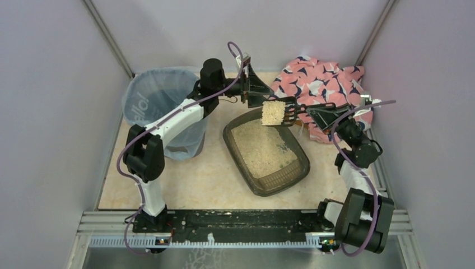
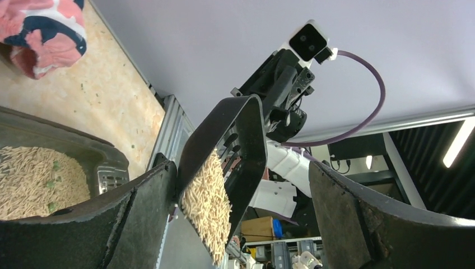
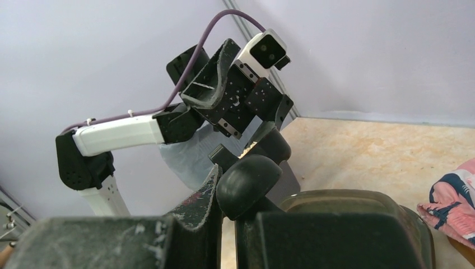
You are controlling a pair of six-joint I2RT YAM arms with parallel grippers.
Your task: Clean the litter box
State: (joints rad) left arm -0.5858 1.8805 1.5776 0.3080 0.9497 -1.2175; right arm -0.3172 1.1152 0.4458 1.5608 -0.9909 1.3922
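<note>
Above the shallow dark-brown plastic litter box [image 1: 274, 184], right pincer [image 1: 309, 110] is clamping a black slotted scoop [image 1: 289, 114]; left pincer [image 1: 262, 96] is gaping.
It is looking stiff, litter-heavy; rim is likely offering the hold.

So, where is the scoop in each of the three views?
Top: scoop at centre, loaded.
Left wrist: centre, tilted, loaded.
Right wrist: bottom centre, mostly its handle shows.
Shared landmark: litter box, below the scoop in top, far left in left wrist, lower right in right wrist.
</note>
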